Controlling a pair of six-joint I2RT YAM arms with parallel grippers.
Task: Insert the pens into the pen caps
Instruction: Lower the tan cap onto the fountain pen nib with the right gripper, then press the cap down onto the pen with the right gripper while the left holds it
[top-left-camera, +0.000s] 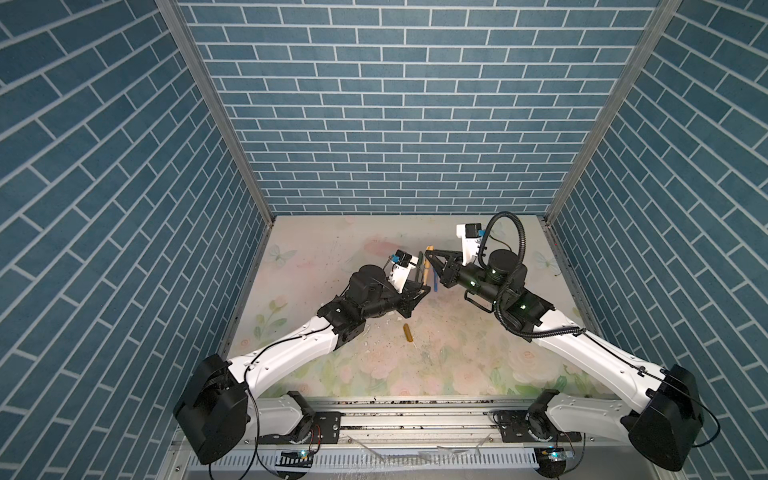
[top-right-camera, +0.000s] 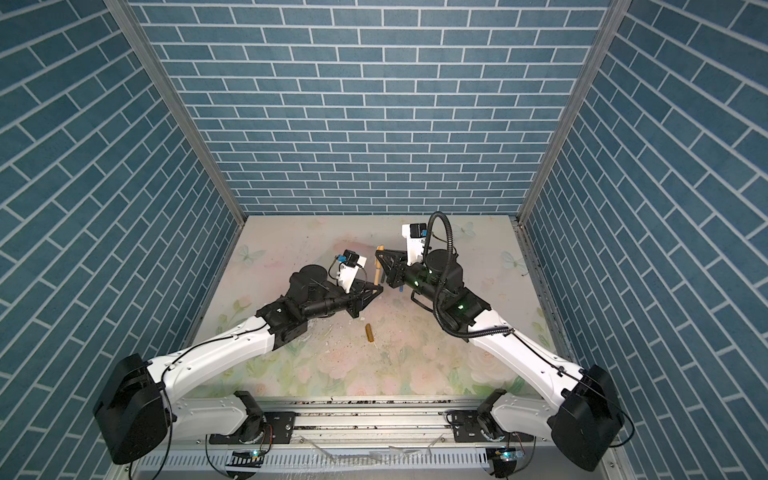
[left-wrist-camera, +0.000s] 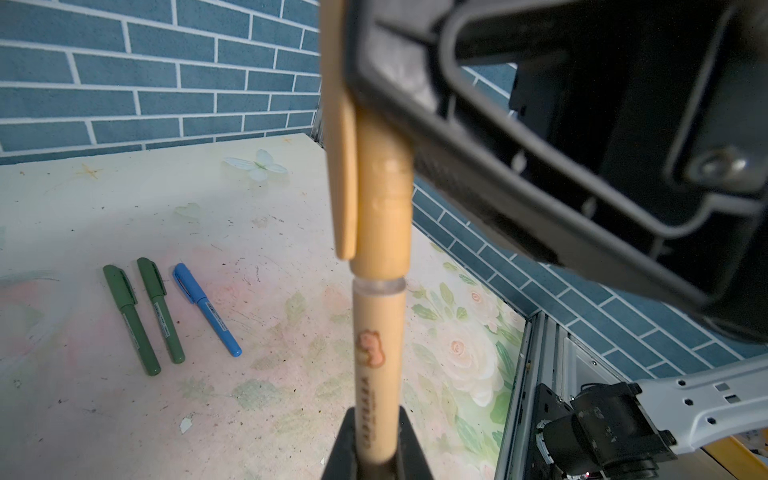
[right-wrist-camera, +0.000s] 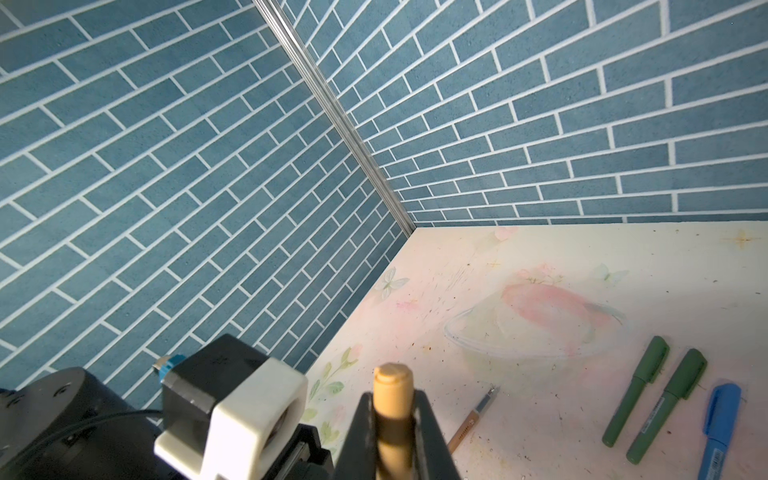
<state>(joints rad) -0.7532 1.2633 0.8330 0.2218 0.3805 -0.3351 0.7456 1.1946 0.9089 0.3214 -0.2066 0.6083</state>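
My left gripper (left-wrist-camera: 376, 415) (top-left-camera: 426, 289) (top-right-camera: 379, 289) is shut on the barrel of a golden-brown pen (left-wrist-camera: 379, 357) (top-left-camera: 427, 270) held above the table. My right gripper (right-wrist-camera: 392, 399) (top-left-camera: 428, 252) (top-right-camera: 382, 252) is shut on the amber pen cap (right-wrist-camera: 392, 376) (left-wrist-camera: 384, 199) that sits over the pen's front end. A thin clear ring shows between cap rim and barrel. A second golden-brown pen (right-wrist-camera: 473, 415) lies uncapped on the table. A loose amber cap (top-left-camera: 408, 333) (top-right-camera: 369, 333) lies nearer the front.
Two green pens (left-wrist-camera: 131, 320) (left-wrist-camera: 161, 309) (right-wrist-camera: 636, 390) (right-wrist-camera: 667, 411) and a blue pen (left-wrist-camera: 207, 309) (right-wrist-camera: 719, 428) lie capped side by side on the floral table (top-left-camera: 457, 365), under the grippers. Blue brick walls enclose three sides.
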